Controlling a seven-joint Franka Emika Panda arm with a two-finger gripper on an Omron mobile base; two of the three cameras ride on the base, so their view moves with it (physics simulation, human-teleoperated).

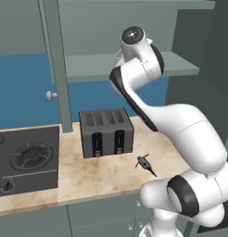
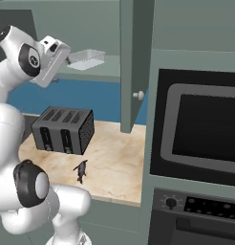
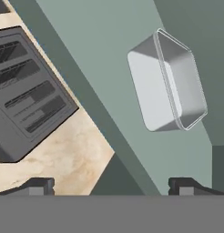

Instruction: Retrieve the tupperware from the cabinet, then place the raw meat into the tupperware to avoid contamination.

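**Tupperware sits just ahead of the spread hand, up on the cabinet shelf**

So the hand [image 3: 111,184] is raised to shelf height with its two fingertips [image 3: 37,185] spread wide and nothing between them. No contact with anything yet, as far as I can tell.

Straight out in front of it, a bit off toward one fingertip's side in the hand view, is the tupperware [image 3: 167,82]. It's a pale, see-through rectangular tub sitting on the shelf [image 2: 102,67] of the open cabinet [image 1: 55,65]. In the right base view the tub [image 2: 87,58] is just beyond the hand, near but apart. Its long axis runs roughly away from the hand, skewed a little, so the long sides are what the spread fingers would bracket. My guess is the next move is a short push forward with a small sideways correction, so that the fingers end up on either side of the tub and not on top of its rim.

Farther out and well below the hand, on the table [image 1: 102,176], there's the toaster [image 1: 106,133], and in front of that the raw meat [image 1: 144,163], a tiny dark lump with a thin tail. It's untouched, well apart from the tub, so that half of the job is not started.
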